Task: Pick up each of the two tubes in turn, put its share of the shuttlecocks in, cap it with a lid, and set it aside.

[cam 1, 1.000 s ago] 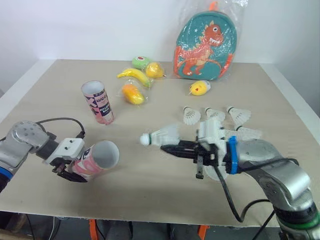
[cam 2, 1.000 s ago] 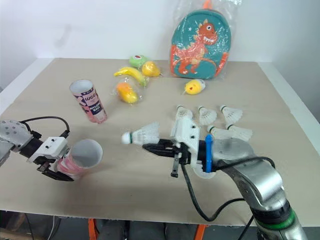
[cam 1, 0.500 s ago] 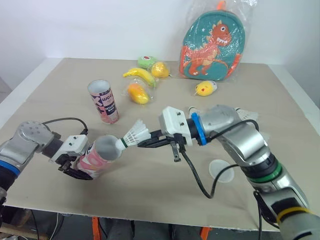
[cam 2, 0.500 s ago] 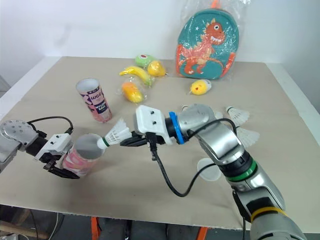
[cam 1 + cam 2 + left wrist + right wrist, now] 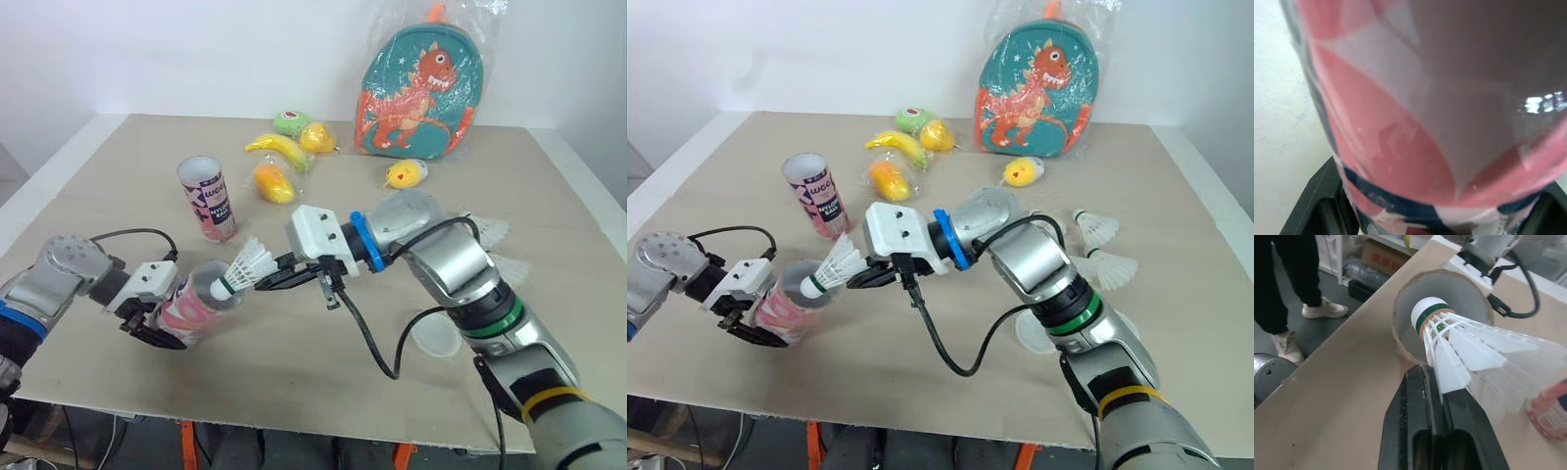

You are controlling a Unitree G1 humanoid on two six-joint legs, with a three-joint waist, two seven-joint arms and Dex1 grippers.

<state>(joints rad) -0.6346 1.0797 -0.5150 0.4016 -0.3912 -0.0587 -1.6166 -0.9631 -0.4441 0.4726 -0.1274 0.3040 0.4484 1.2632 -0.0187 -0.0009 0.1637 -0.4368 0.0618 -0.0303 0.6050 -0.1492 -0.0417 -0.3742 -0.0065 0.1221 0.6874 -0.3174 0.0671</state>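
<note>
- Head views: left gripper is clamped on the held tube, pink and white. Tube is tilted, open mouth facing the robot's right, above the near left part of the table.
- Right gripper reaches across from the right with its fingers pressed together, pinching the shuttlecock by the feather skirt.
- Cork end points at the held tube's mouth and sits right at the rim. Can't tell whether it is past the rim.
- Standing tube is upright and open, further back on the table, apart from the held one.
- Several loose shuttlecocks lie on the right side of the table. A translucent lid lies flat near the right forearm.
- Far edge: dinosaur backpack in a plastic bag, a banana and a few small toys beside it.
- Left wrist view: held tube is right against the camera, pink, white and dark blue print. Black fingers sit on either side of it, tight on the wall.
- Right wrist view: both black fingers lie side by side with the feather edge caught between them. White cork with a green band is lined up in front of the tube's round opening.
- The left arm with its cable is behind the tube. The standing tube shows beside the feathers.
- Past the table edge, a person's legs in dark trousers and pale shoes stand on the floor, near a cardboard box.
</note>
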